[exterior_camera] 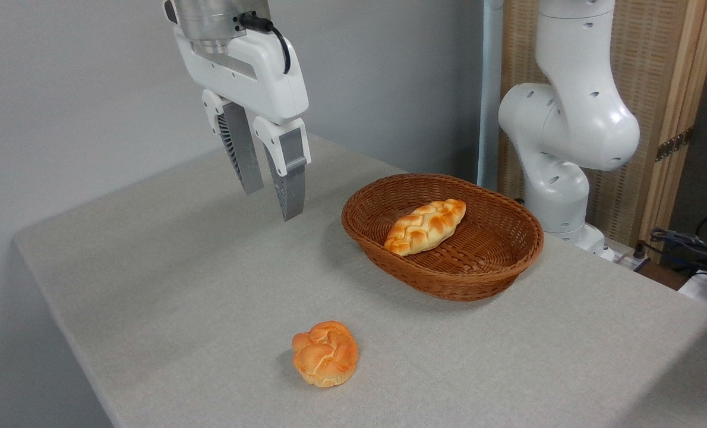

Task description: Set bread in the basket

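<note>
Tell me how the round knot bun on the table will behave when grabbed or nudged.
The knot bun looks glossy, so the fingers may slip on its crust. Its rounded shape could let it roll if pushed. It sits apart from the basket, with bare table around it.

The white arm [567,119] rises from its base at the right edge of the table, its rounded joints stacked upright before the upper links leave the picture at the top. Its wrist re-enters at top left, a metal flange with a black cable plugged into the white hand body. The tool [271,202] hangs in the air pointing downward, tilted slightly, its two grey ribbed fingers [240,154] parted with a wide gap between them, holding nothing.
</note>
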Tool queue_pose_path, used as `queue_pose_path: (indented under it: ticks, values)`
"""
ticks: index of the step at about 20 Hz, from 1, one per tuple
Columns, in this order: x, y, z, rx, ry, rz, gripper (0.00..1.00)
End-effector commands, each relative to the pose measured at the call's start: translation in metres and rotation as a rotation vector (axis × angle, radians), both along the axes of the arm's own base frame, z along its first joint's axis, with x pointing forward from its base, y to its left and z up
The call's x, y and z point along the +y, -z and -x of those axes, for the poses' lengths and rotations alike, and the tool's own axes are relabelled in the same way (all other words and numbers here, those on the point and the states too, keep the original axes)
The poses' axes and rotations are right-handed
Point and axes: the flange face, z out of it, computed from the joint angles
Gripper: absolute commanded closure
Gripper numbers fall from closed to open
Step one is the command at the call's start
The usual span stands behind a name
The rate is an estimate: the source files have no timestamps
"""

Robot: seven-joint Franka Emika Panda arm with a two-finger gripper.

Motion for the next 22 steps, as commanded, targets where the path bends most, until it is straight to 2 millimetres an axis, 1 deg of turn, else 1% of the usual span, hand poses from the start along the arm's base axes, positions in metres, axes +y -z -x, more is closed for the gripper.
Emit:
queue_pose_path:
  ticks: [1, 8, 10, 11, 12, 14, 15, 16, 17, 19, 22]
  values:
    - [0.004, 0.000, 0.005, 0.006, 0.008, 0.000, 0.00]
    - [0.004, -0.002, 0.006, 0.002, 0.008, 0.000, 0.00]
    - [0.004, 0.001, 0.008, 0.003, 0.009, 0.001, 0.00]
    - [0.006, 0.000, 0.012, -0.007, 0.007, 0.002, 0.00]
    - [0.007, 0.003, 0.017, -0.021, 0.005, 0.003, 0.00]
    - [0.027, 0.008, 0.028, -0.036, -0.033, 0.005, 0.00]
    - [0.031, 0.010, 0.030, -0.033, -0.040, 0.005, 0.00]
    - [0.033, 0.016, 0.031, -0.021, -0.045, 0.004, 0.00]
    - [0.040, 0.020, 0.032, -0.012, -0.057, 0.003, 0.00]
    - [0.052, 0.037, 0.033, 0.014, -0.077, -0.006, 0.00]
    - [0.055, 0.059, 0.029, -0.012, -0.084, -0.008, 0.00]
